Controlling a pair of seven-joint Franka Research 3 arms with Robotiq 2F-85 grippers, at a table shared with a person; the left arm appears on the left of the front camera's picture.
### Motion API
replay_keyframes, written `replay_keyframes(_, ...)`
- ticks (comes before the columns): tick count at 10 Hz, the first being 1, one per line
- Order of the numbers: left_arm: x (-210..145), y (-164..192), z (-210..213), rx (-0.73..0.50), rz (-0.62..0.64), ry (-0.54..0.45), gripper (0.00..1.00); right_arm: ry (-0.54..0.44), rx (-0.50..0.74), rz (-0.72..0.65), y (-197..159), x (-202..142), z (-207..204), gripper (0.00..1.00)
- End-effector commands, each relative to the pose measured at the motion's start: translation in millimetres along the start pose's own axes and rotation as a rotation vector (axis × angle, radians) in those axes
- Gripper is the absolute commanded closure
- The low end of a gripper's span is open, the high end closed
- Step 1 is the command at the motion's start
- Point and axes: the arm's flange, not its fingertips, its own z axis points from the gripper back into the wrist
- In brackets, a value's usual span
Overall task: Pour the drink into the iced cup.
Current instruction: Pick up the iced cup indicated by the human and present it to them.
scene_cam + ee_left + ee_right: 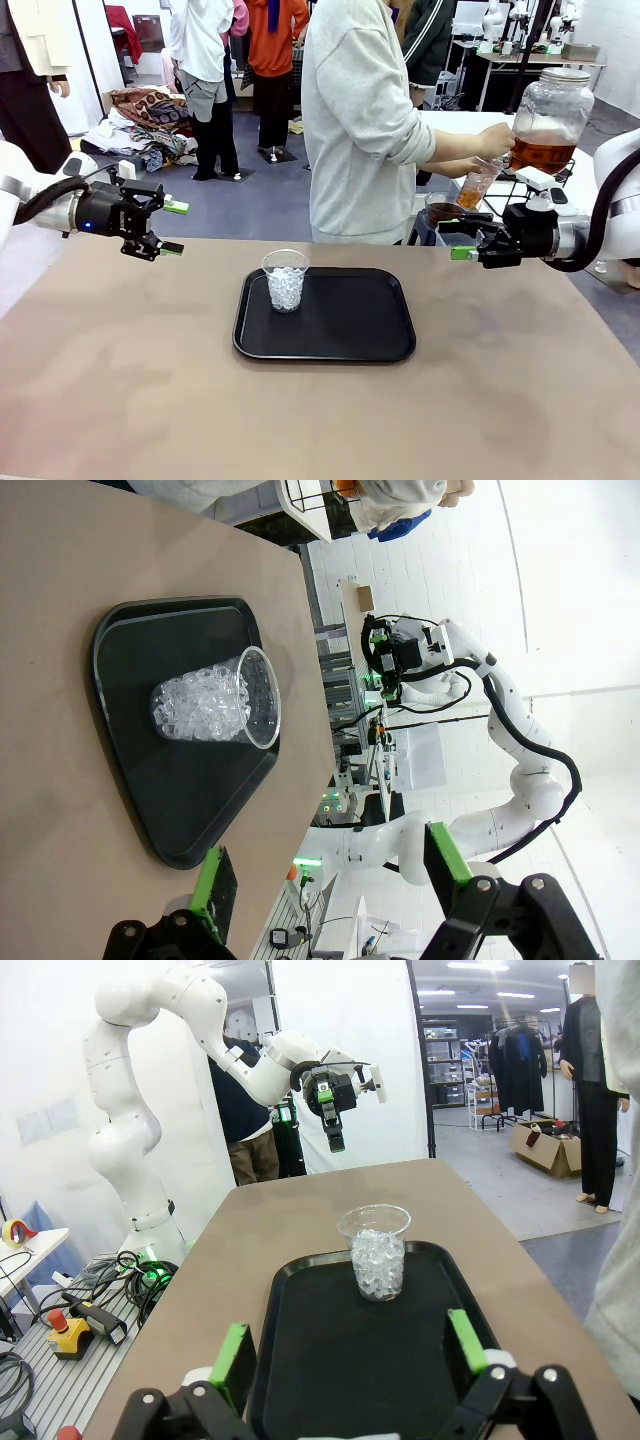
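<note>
1. Nearest the robot, a bare brown table [120,380] carries a black tray [350,335] at its middle.
2. The iced cup [285,280], clear plastic and packed with ice, stands upright in the tray's far-left part. Its mouth faces up and no drink shows in it yet.
3. The left gripper [175,228] hovers over the table's far-left area. Its jaws are spread wide and empty, with the fingers aimed right. It is the closer of the 2 grippers to the iced cup.
4. The right gripper [458,235] hovers at the table's far-right edge, likewise wide and holding nothing, with its fingers aimed left.
5. Past the table at the far right, a person's hand [496,140] is at the tap of a glass dispenser jar [556,100]. A small clear cup [478,183] is held tilted just below it. The drink [542,155], an amber liquid, fills the jar's lower part, and some sits in the small cup.
6. The drink lies far and right of the iced cup, just beyond the right gripper. The right arm therefore looks better placed to receive it and carry it left to the open mouth.
</note>
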Motion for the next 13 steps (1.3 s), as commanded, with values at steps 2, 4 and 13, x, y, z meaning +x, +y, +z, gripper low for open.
replay_keyframes(2,-1.0,-0.2,-0.6,-0.011,-0.012,-0.011,0.0,0.003,0.002,0.004,-0.9,3.1,-1.2,0.0)
replay_keyframes(4,-1.0,-0.2,-0.6,-0.011,-0.012,-0.011,0.0,0.003,0.002,0.004,-0.9,3.1,-1.2,0.0)
replay_keyframes(13,-1.0,-0.2,-0.6,-0.011,-0.012,-0.011,0.0,0.003,0.002,0.004,-0.9,3.1,-1.2,0.0)
